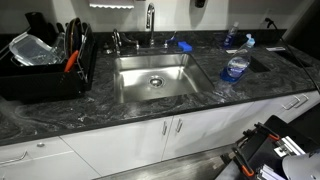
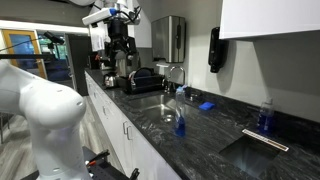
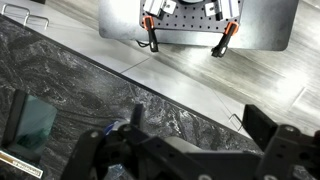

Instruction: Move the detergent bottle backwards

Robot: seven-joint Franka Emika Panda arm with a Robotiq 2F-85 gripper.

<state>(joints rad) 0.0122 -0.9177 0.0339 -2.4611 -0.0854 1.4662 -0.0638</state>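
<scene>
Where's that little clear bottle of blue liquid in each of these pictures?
Exterior view: the small clear plastic bottle of blue liquid stands right of the steel sink, on the dark stone counter.
Exterior view: the bottle is at picture centre, right of the sink.
Wrist view: it is partly visible at the bottom, by the gripper.
Shared landmark: the sink.

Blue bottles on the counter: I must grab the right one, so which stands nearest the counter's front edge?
The detergent bottle, standing right beside the sink; the other bottle stands farther back, toward the wall.
</scene>
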